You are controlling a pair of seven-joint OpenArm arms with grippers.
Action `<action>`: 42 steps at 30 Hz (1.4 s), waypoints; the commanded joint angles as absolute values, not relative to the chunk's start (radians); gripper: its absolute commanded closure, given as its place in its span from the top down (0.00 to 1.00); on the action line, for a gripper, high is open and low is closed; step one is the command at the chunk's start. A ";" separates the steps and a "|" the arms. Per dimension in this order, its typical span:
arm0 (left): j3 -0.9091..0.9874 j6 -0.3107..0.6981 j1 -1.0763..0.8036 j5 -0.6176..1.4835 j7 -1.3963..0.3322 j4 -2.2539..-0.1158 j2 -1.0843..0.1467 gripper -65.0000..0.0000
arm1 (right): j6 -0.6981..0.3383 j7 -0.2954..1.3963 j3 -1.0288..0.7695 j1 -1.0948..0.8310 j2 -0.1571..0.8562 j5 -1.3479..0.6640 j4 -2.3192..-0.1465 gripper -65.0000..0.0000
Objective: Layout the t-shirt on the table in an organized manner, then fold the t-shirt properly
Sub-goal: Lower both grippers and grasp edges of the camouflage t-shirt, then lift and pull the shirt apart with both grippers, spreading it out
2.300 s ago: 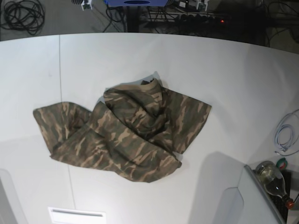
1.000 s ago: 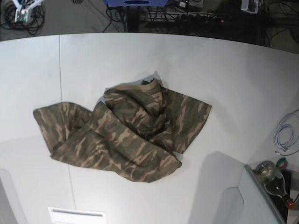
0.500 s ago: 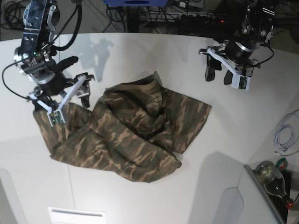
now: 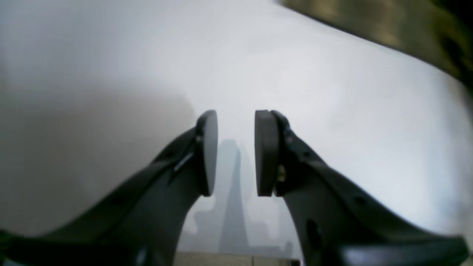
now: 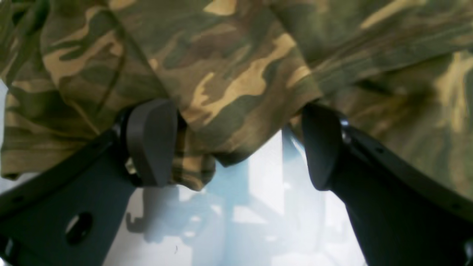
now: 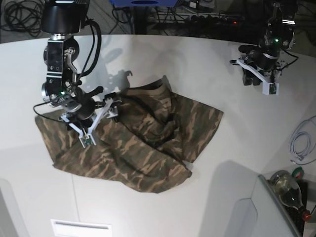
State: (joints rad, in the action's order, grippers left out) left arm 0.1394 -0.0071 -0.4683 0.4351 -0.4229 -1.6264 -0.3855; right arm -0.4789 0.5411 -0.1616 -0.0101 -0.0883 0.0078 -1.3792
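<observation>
Jaws of the right gripper (image 5: 236,144) gape wide over a bunched fold of the shirt (image 6: 133,143), likely poised to pinch it for spreading. The shirt lies crumpled mid-counter (image 6: 197,64). Farther right, the left gripper (image 4: 235,153) hovers over bare counter, jaws narrowly parted, empty.

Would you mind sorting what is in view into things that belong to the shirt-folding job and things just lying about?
Part of the job:
- t-shirt, crumpled
- table
- right gripper, open over the shirt
- left gripper, over bare table

Lying about:
- white cable
- bottle
- floor cables
</observation>
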 commanded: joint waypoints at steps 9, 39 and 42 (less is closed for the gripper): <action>0.165 -0.004 -0.456 0.438 -0.401 -1.639 -0.390 0.25 | -0.486 0.516 -0.162 0.048 -0.090 -0.002 -1.343 0.13; -0.318 -0.012 0.054 0.435 -0.398 -1.099 -0.309 0.25 | -0.486 0.573 -0.429 0.096 0.145 0.002 -1.863 0.00; -0.317 -0.012 0.047 0.437 -0.398 -1.102 -0.366 0.25 | -0.486 0.572 -0.484 0.130 0.186 0.002 -1.784 0.00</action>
